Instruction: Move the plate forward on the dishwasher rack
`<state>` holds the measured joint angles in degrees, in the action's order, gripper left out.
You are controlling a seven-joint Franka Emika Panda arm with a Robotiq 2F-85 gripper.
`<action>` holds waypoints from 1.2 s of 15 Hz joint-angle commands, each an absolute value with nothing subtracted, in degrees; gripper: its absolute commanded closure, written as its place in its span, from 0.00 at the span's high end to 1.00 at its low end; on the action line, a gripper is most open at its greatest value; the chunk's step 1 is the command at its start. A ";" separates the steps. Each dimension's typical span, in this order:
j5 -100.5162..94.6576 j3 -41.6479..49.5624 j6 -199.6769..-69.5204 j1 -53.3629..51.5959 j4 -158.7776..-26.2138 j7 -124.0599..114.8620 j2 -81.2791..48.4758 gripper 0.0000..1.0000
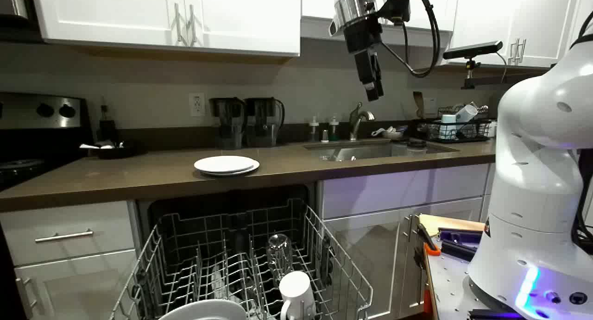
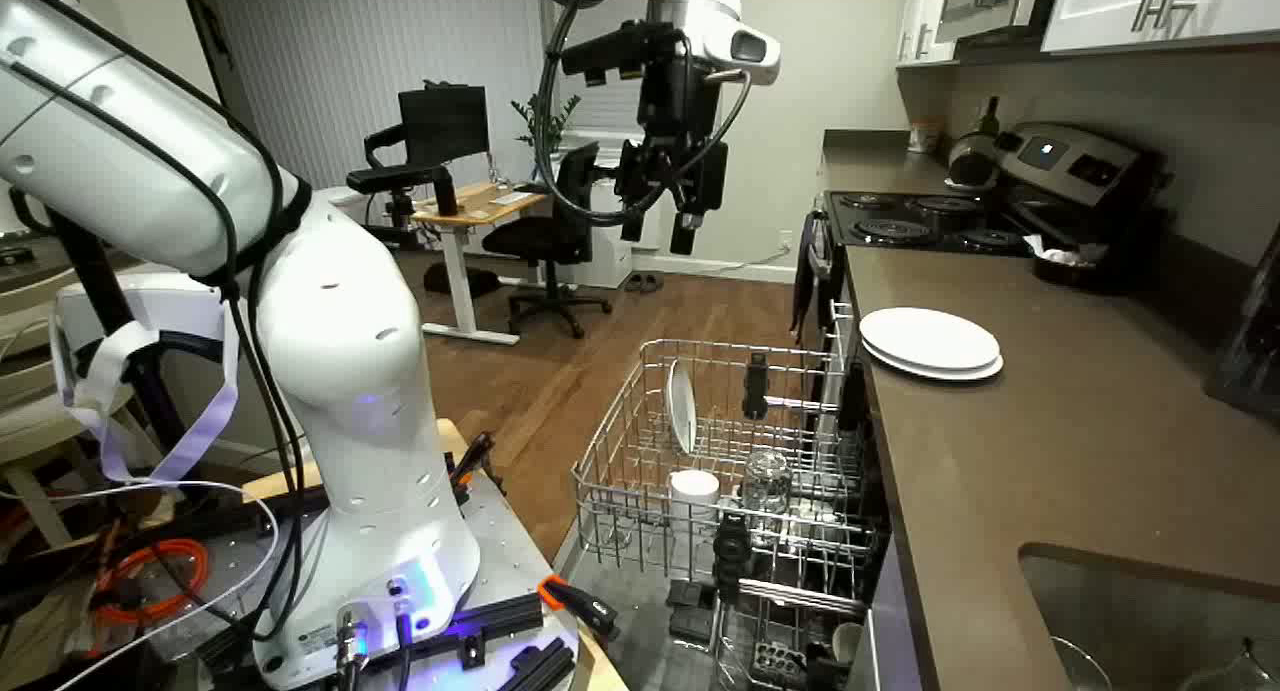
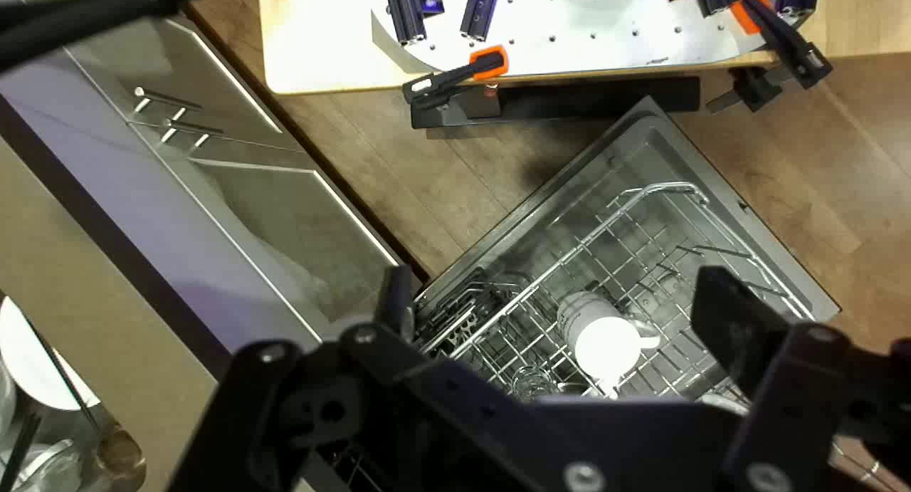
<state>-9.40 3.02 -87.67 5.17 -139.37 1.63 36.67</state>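
Observation:
The white plate stands on edge in the dishwasher rack, near its outer end. It shows in both exterior views [image 1: 208,310] [image 2: 681,408], cut off by the lower frame edge in one of them. In the wrist view only a sliver of the plate [image 3: 724,404] shows behind the gripper. The wire dishwasher rack [image 1: 340,250] [image 2: 740,347] [image 3: 536,284] is pulled out under the counter. My gripper [image 1: 373,94] [image 2: 658,233] [image 3: 555,300] is open and empty, high above the rack and apart from the plate. Its fingers are wide apart in the wrist view.
A white mug [image 1: 296,286] [image 2: 694,486] [image 3: 607,346] and a clear glass [image 1: 279,253] [image 2: 767,481] stand in the rack beside the plate. Stacked white plates [image 1: 224,164] [image 2: 930,339] lie on the counter [image 1: 116,176] above. Cabinets [image 1: 167,16] hang over the counter.

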 commanded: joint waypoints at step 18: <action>-18.05 0.12 -109.63 2.04 -127.31 2.49 15.81 1.00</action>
<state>-16.49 0.41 -103.97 3.14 -132.91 1.57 23.97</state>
